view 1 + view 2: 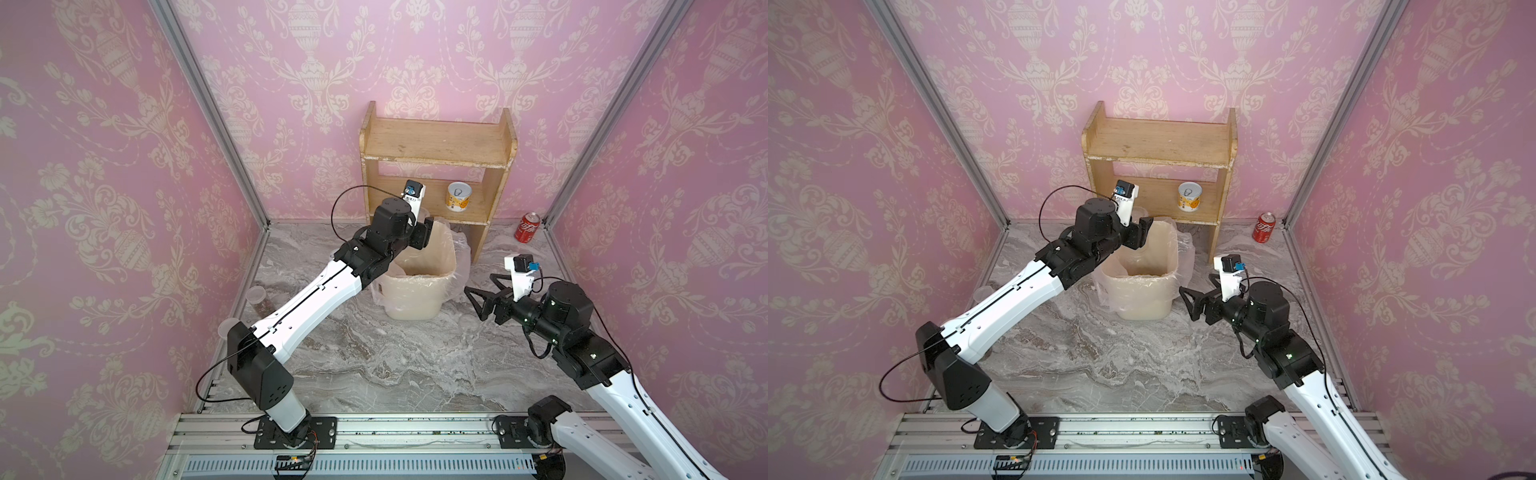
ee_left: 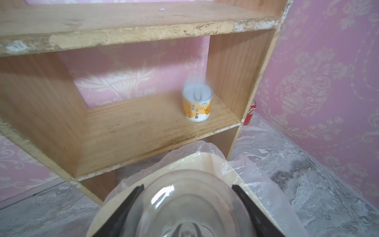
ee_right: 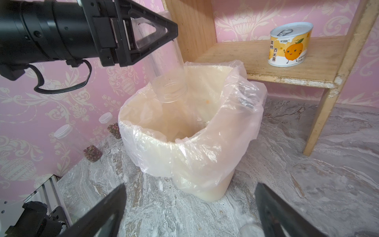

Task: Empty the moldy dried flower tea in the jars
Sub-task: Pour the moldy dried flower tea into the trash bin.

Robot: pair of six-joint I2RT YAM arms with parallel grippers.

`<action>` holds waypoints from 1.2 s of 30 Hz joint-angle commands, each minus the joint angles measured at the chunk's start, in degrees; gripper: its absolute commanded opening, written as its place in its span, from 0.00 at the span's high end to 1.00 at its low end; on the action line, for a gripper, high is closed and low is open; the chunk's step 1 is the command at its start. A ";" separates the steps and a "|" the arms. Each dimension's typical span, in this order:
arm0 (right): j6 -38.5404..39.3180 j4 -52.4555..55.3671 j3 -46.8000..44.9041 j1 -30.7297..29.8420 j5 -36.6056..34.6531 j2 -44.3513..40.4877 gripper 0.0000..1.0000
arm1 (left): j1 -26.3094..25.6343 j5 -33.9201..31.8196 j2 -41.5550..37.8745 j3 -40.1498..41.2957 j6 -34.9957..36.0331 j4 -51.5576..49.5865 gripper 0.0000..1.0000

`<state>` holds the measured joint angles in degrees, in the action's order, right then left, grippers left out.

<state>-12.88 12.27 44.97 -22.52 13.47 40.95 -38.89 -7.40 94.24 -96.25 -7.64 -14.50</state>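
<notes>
A lined bin (image 1: pixel 411 305) stands before a wooden shelf (image 1: pixel 436 143) holding a tin (image 1: pixel 459 196); a cola can (image 1: pixel 527 227) stands nearby.

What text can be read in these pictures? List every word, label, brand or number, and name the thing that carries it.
"黄桃": printed down the side of the yellow-and-white tin on the wooden shelf.
"西米露": on the same tin, right beside the first.
Small brand line near the tin's top rim and the fine print by the orange fruit figure: too small to read.
White script on the red can: too small to read.
</notes>
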 commanded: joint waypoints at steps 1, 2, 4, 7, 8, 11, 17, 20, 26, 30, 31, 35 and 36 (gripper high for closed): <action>-0.39 -1.11 -1.03 -0.12 -0.50 -1.46 0.00 | 3.38 3.21 -1.31 1.46 -5.43 1.30 0.82; -0.47 -1.10 -1.11 -0.13 -0.42 -1.70 0.00 | 2.02 1.23 -1.83 2.49 -2.58 2.63 0.82; -0.49 -1.10 -1.41 -0.08 -0.68 -2.08 0.00 | -1.12 -2.44 -1.60 1.80 3.43 1.90 0.79; -0.54 -1.15 -1.64 -0.08 -0.95 -2.36 0.00 | 0.91 1.52 -1.01 0.49 -0.92 -0.16 0.78; -0.69 -1.24 -1.62 -0.10 -0.91 -2.44 0.00 | 2.27 2.74 -1.23 1.33 -4.02 0.79 0.81; -1.43 -1.67 -1.81 -0.08 -0.70 -2.36 0.00 | 0.95 3.32 -1.82 2.84 -1.89 2.97 0.80; -5.49 -4.78 -2.43 -0.09 0.07 -2.36 0.00 | 4.99 8.66 -3.72 4.73 -12.66 6.18 0.80; -10.27 -9.16 -3.53 -0.15 1.52 -2.28 0.00 | 5.97 10.42 -6.25 8.85 -18.68 12.88 0.80; -22.40 -16.92 -4.10 -0.23 -0.05 -0.91 0.00 | 8.16 15.78 -8.71 12.82 -30.23 20.39 0.80; -30.84 -21.26 -2.41 -0.54 0.71 2.51 0.00 | 9.69 18.79 -10.12 16.91 -39.20 27.66 0.80; -32.32 -22.05 -1.83 -0.79 0.70 3.45 0.00 | 9.79 19.14 -10.37 17.41 -40.44 28.60 0.80; -36.30 -24.36 1.15 -2.91 -1.38 7.68 0.00 | 9.89 21.50 -10.96 18.95 -45.69 32.44 0.79; -36.74 -24.94 1.90 -3.56 -1.84 8.72 0.00 | 9.89 22.19 -10.92 19.45 -47.27 33.61 0.80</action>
<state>-44.07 -7.75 43.75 -24.75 13.34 48.23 -29.26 10.70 84.88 -77.97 -47.46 12.60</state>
